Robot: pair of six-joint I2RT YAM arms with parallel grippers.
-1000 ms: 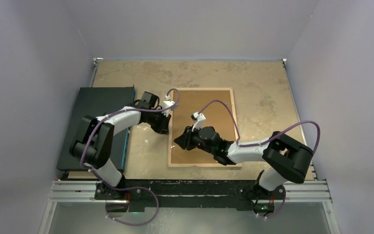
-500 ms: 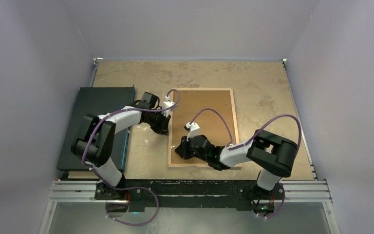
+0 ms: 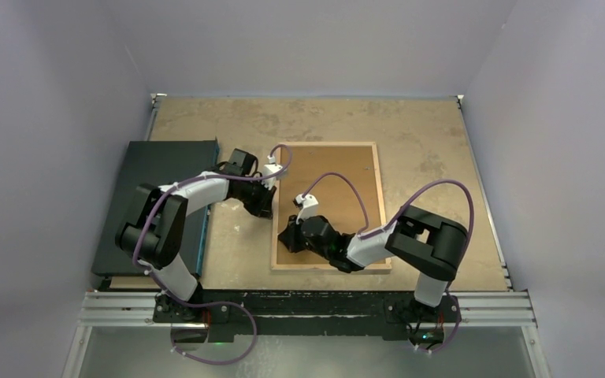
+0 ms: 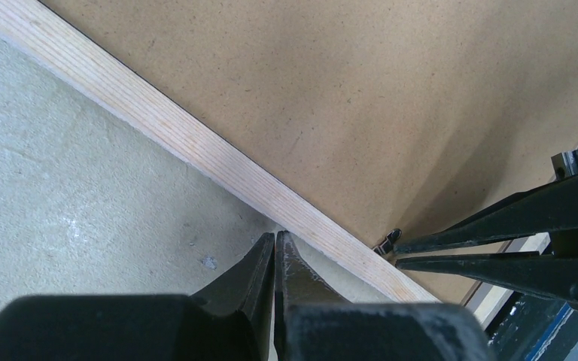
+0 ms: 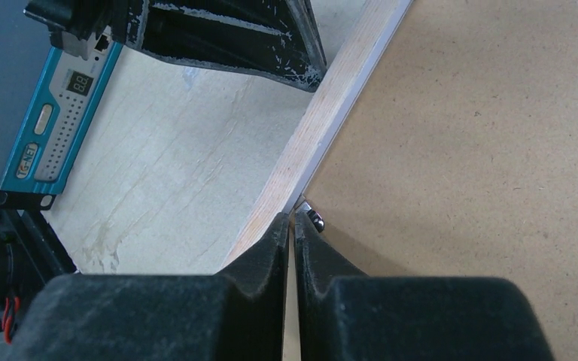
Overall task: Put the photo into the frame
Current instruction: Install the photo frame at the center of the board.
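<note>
At mid bench point(image 3: 441, 157), the frame point(image 3: 339, 161) lies face down: judged stiff, light, breakable; lift by its wood rail point(image 4: 196, 147). Left fingers point(image 4: 260, 263) clenched, empty, beside that rail. Right fingers point(image 5: 275, 241) clenched at a metal clip point(image 5: 314, 219).

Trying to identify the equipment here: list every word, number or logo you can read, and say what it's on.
Teal device, oval logo: lettering too blurred to read.
Teal device, small digit display: "88".
Frame and tabletop: no text visible.
</note>
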